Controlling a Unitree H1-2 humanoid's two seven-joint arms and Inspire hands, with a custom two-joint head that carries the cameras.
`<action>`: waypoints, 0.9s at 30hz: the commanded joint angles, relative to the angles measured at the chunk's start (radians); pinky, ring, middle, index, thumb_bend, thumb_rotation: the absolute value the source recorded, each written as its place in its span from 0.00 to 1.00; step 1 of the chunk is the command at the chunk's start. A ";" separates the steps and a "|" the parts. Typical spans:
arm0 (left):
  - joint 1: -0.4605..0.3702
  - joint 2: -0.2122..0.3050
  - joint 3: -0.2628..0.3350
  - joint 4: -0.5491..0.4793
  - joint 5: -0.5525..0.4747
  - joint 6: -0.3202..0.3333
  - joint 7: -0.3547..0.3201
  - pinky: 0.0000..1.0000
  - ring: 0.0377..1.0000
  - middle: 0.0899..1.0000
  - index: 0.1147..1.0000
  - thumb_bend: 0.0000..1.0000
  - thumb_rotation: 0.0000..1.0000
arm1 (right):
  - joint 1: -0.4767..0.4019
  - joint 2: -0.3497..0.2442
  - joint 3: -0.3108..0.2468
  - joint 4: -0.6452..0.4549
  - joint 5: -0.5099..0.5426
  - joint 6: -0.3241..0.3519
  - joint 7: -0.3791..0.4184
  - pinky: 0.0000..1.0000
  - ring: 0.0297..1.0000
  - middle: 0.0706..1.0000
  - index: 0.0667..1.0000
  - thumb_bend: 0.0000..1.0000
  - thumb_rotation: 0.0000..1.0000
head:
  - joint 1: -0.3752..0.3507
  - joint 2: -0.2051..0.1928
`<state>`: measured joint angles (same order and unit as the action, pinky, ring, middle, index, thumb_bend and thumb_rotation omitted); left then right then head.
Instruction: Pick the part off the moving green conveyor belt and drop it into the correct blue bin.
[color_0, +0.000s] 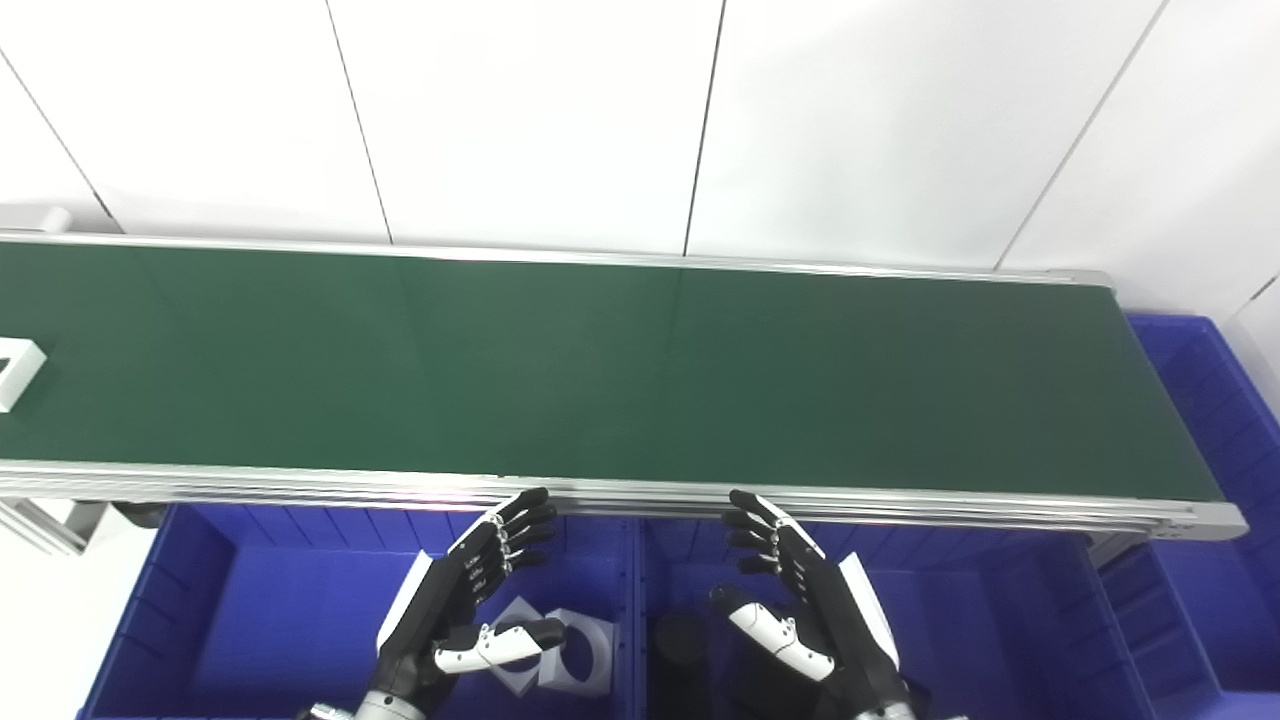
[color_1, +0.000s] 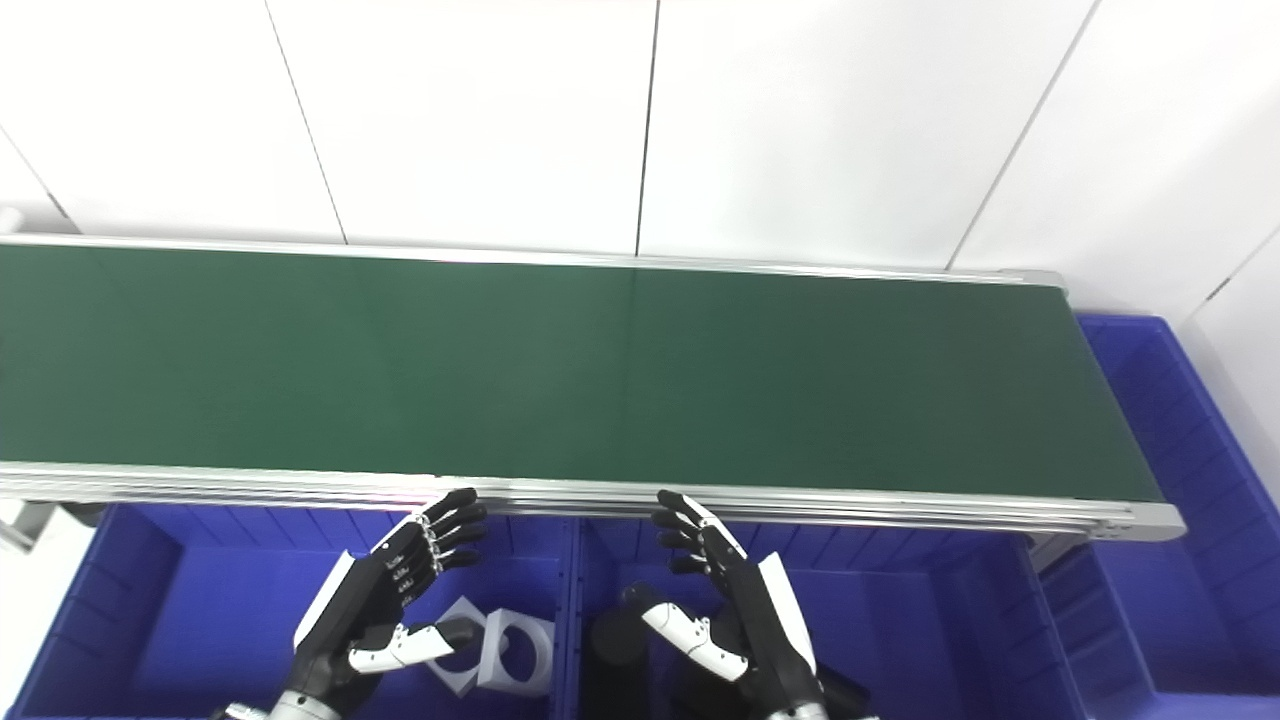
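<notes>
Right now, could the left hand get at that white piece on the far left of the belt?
Probably not yet. The white piece sits at the belt's far left edge, while the left hand hangs open over the blue bin, well to its right. Nothing blocks the way.

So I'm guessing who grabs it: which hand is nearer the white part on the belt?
Left. The left hand sits closer to the white part at the belt's far left; the right hand is farther right.

1 green belt (color_0: 600, 370) carries 1 white part (color_0: 15, 370) at its left edge, 3 blue bins (color_0: 240, 600) (color_0: 1000, 620) (color_0: 1210, 400) sit around it, 2 white parts (color_0: 560, 650) lie in the left bin, several black parts (color_0: 680, 645) in the middle one, and 2 hands (color_0: 470, 600) (color_0: 800, 600) hover.
</notes>
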<state>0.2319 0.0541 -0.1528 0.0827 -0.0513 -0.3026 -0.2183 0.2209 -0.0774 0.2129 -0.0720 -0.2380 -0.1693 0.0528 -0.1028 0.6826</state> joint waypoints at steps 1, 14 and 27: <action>-0.009 -0.001 -0.001 -0.021 -0.009 -0.021 -0.003 0.77 0.82 0.83 0.85 0.94 0.36 | -0.003 0.001 -0.001 -0.020 0.013 -0.042 -0.001 0.71 0.78 0.81 0.86 0.60 0.64 | 0.001 -0.001; -0.012 -0.002 0.000 -0.012 -0.011 -0.021 -0.003 0.78 0.82 0.83 0.85 0.94 0.36 | -0.007 0.000 0.000 -0.011 0.017 -0.043 -0.002 0.71 0.78 0.81 0.87 0.61 0.64 | 0.007 -0.009; -0.015 -0.001 -0.001 -0.003 -0.008 -0.027 -0.004 0.78 0.81 0.83 0.85 0.94 0.36 | -0.010 0.001 0.002 -0.002 0.011 -0.049 -0.006 0.70 0.77 0.80 0.86 0.62 0.65 | 0.024 -0.020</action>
<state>0.2294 0.0530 -0.1524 0.0897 -0.0513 -0.3030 -0.2184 0.2193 -0.0801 0.2141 -0.0534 -0.2287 -0.1697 0.0526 -0.0798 0.6627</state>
